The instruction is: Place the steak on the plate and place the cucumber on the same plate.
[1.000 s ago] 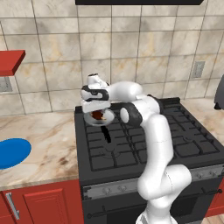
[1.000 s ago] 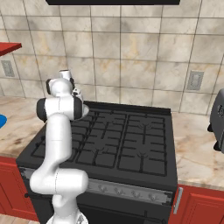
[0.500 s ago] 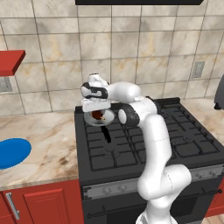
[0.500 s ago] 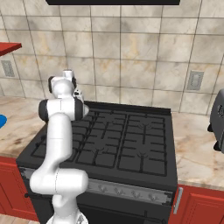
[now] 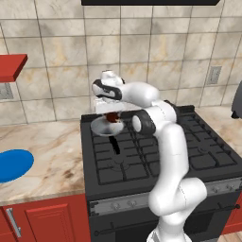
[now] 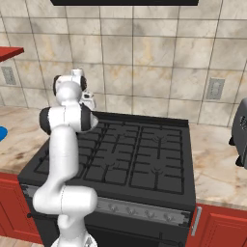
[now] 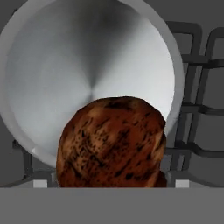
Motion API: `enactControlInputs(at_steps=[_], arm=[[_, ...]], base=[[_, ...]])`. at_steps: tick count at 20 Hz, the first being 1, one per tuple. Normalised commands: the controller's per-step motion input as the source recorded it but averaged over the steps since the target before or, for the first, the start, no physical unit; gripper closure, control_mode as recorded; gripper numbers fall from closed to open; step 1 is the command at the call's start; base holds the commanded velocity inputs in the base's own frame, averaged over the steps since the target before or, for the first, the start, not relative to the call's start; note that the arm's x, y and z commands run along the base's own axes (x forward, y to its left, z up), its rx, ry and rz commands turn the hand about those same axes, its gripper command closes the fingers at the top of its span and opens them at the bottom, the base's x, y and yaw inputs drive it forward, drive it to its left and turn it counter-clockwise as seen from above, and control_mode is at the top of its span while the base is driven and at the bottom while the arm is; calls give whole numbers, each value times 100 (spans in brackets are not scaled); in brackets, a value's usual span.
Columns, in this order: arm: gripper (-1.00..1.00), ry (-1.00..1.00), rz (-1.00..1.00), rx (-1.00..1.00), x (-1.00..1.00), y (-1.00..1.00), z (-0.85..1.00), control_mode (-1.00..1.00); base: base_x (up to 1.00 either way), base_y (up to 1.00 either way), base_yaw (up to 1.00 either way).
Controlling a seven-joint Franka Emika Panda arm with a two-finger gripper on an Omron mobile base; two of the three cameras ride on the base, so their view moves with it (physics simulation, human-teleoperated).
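My gripper (image 5: 112,112) hangs over the back left burner of the stove, shut on the steak (image 5: 112,117), a reddish-brown chunk. In the hand view the steak (image 7: 111,142) sits close in front of the camera, between the fingertips. Just under it is a small grey frying pan (image 7: 87,65), seen again in the left base view as the pan (image 5: 100,126) with its black handle pointing toward me. The bright blue plate (image 5: 12,165) lies on the marble counter far to the left of the stove; a sliver of the plate (image 6: 1,133) shows at the picture's edge. The cucumber is out of view.
The black stove (image 5: 156,151) with raised grates spans the middle. A red shelf (image 5: 12,66) juts from the wall above the left counter. A dark appliance (image 6: 240,132) stands on the right counter. The marble counter (image 5: 52,151) lies between stove and plate.
The hand has risen slightly with the steak in its grip, so the steak now hangs a little higher over the pan. Nothing else has moved.
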Motion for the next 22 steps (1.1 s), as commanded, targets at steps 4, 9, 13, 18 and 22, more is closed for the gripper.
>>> enactControlInputs(at_steps=[4,9,13,18,22], arm=[[100,-48,-1,2,-100,-59,30,-100],[100,-52,0,2,-100,-48,32,-100],[100,-25,-4,10,-100,-33,66,-100],[100,11,-12,16,-69,-36,98,-100],[100,9,-4,3,-71,-22,14,-100]], base=[[0,0,0],[0,0,0],[0,0,0],[0,0,0],[0,0,0]])
